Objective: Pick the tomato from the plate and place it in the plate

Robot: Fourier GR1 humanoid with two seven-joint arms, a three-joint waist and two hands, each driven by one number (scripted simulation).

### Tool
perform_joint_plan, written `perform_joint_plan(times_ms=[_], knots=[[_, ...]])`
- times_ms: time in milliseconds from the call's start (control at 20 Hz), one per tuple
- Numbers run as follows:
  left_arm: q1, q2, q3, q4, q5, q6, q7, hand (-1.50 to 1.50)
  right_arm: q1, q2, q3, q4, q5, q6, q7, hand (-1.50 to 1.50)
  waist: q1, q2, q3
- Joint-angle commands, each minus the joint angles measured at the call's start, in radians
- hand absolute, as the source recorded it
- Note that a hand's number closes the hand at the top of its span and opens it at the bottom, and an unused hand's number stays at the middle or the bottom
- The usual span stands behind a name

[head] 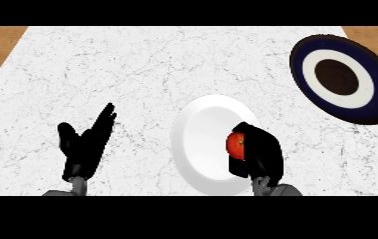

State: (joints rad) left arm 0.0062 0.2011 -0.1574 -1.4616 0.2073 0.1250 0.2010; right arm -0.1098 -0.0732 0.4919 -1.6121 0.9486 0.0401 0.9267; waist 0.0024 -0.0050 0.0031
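Gripping the tomato (pixel 235 145) with our right hand (pixel 258 155), fingers curled round it so only its left side is showing red. We are holding it over the right part of the white plate (pixel 201 148); we cannot tell whether it is resting on the plate or already lifted off. The dark blue and white ringed plate (pixel 334 78) is sitting well apart, up at the far right of the marble counter (pixel 148 63), and we are judging that one to be the target. Our left hand (pixel 85 143) is resting open at lower left, fingers straight and pointing up, touching nothing.

Handling guess: we are treating the tomato as light, round, smooth-skinned and a bit slippery, soft enough to bruise if squeezed. Taking hold across its widest part, thumb on one side and fingers on the other, is looking like the safest grasp, and the present wrap seems to be doing about that. Being round, it is likely to roll once let go, so we are expecting to set it low onto the ringed plate's dark centre.
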Motion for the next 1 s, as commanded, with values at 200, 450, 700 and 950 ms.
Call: perform_joint_plan(times_ms=[200, 450, 700, 950], knots=[[0.012, -0.029, 0.011, -0.007, -0.032, -0.011, 0.04, 0.0, -0.058, 0.048, -0.011, 0.05, 0.091, 0.034, 0.006, 1.5, 0.0, 0.004, -0.003], [0.021, -0.046, -0.004, -0.003, -0.037, -0.005, 0.036, 0.0, 0.059, -0.06, 0.084, -0.122, 0.129, -0.079, -0.165, 1.5, -0.009, 0.002, -0.003], [0.015, -0.005, 0.038, 0.022, -0.01, -0.043, 0.022, 0.0, 0.094, -0.159, 0.151, -0.256, 0.072, -0.248, -0.474, 1.5, -0.013, 0.001, -0.001], [0.033, -0.034, 0.026, 0.014, -0.024, -0.019, 0.017, 0.0, 0.226, -0.206, 0.129, -0.475, 0.13, -0.449, -0.521, 1.5, -0.025, -0.001, -0.002]])
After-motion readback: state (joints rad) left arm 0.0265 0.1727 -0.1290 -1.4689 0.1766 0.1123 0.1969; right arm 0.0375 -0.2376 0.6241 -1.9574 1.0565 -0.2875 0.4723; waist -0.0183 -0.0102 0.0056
